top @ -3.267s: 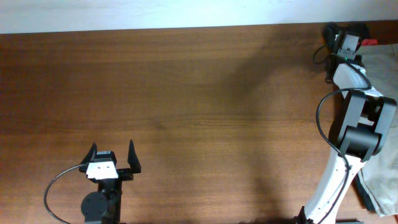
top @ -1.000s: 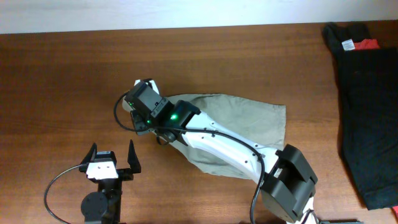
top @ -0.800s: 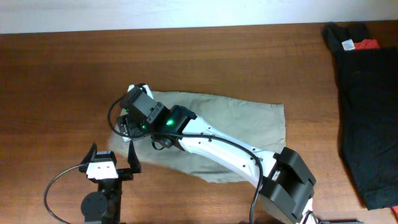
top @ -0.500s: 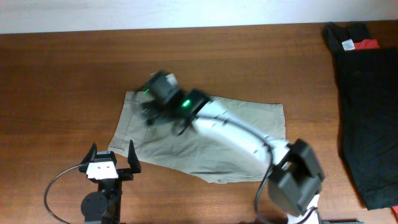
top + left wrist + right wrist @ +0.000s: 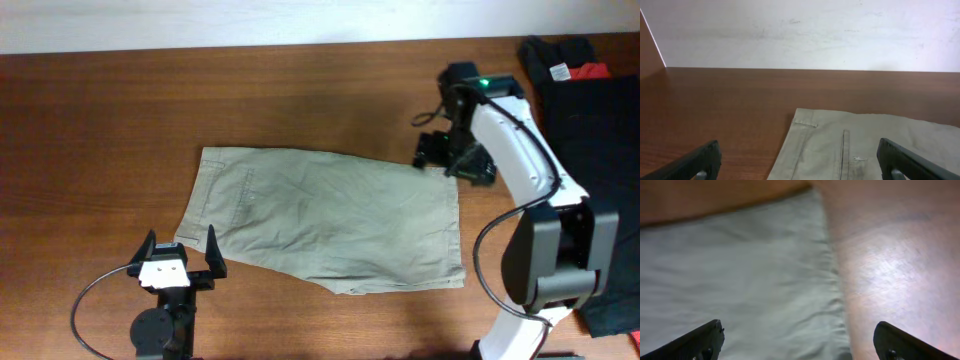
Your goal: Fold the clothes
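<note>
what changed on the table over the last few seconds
The right gripper brought the khaki shorts from the right side onto the middle of the table, pulled them flat toward the left, let go and swung back to their upper right corner, open. The left gripper stayed parked and open; the dark clothes stayed at the far right.

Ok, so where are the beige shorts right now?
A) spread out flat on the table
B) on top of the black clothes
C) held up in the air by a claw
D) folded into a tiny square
A: the beige shorts lie spread out on the table, and the left claw and right claw are both open, gripping nothing.
</note>
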`<action>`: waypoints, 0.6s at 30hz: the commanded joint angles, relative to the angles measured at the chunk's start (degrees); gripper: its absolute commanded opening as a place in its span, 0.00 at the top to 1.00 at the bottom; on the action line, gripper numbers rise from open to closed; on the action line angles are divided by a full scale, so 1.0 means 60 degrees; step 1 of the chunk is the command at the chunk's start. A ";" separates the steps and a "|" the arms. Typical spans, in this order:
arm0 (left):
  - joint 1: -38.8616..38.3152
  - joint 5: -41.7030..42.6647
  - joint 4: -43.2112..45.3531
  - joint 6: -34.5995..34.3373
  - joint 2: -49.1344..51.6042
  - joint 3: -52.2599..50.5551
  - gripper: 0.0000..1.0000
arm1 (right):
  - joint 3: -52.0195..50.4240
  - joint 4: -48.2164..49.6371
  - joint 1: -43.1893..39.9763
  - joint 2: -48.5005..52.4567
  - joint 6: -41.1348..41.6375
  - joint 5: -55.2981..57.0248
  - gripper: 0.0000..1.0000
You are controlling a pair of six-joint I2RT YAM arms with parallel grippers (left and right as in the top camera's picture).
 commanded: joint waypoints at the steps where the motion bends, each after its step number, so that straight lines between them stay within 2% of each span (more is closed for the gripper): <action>1: -0.0022 -0.0040 -0.0015 0.0146 -0.0051 -0.0036 0.01 | -0.1286 0.0525 -0.0302 -0.0197 -0.0091 0.0025 0.01; 11: -0.0018 -0.0040 -0.0015 0.0146 -0.0051 -0.0036 0.01 | -0.3406 0.2186 -0.0291 -0.0197 -0.0091 -0.0058 0.00; 14: -0.0018 -0.0040 -0.0011 0.0146 -0.0051 -0.0036 0.01 | -0.3588 0.2481 -0.0291 -0.0193 -0.0091 -0.0062 0.18; 15: -0.0018 -0.0040 -0.0015 0.0146 -0.0047 -0.0036 0.01 | -0.3592 0.2546 -0.0291 -0.0197 -0.0087 -0.0066 0.31; 17: -0.0018 -0.0040 -0.0015 0.0146 -0.0047 -0.0036 0.01 | -0.3592 0.2790 -0.0288 -0.0197 -0.0087 -0.0069 0.48; 18: -0.0018 -0.0040 -0.0015 0.0146 -0.0047 -0.0036 0.01 | -0.3599 0.2951 -0.0288 -0.0193 -0.0087 -0.0069 0.51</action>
